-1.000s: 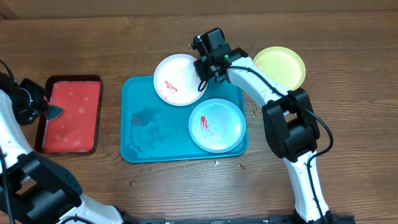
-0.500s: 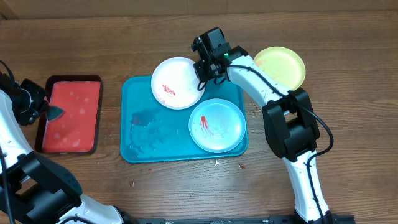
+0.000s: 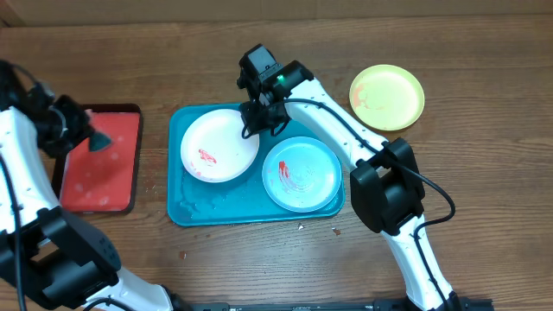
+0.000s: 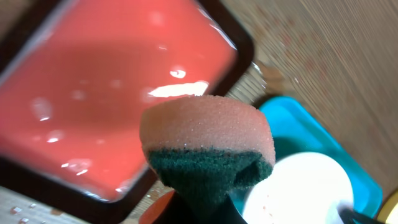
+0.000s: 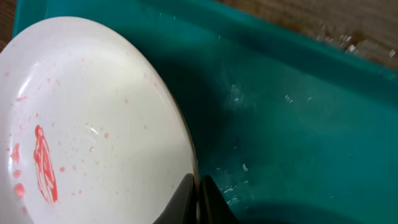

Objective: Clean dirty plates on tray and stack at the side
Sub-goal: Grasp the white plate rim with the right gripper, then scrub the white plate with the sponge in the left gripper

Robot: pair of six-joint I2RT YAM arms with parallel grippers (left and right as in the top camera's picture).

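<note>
1. The right gripper [image 3: 257, 128] is pinched tight on the right edge of the white plate [image 3: 220, 145]. A thin finger sits on each side of the rim.
2. The white plate lies over the upper left part of the tray [image 3: 185, 206]. A dark shadow shows under the held edge.
3. This plate is round, shallow and shiny, with red smears and tiny pink dots.
4. The tray is big, teal-blue plastic with round corners and a raised rim. Its floor looks wet.
5. The light teal plate [image 3: 301, 173] sits in the tray's right part, just beside the white one. It has a red smear.
6. The yellow-green plate [image 3: 386, 97] lies on the wooden bench [image 3: 484, 190], close beside the tray.
7. The left gripper [image 3: 84, 136] is squeezed on a sponge [image 4: 208, 143] above the red tray [image 3: 108, 173]. The sponge is pink and bumpy on top, dark green and rough below.
</note>
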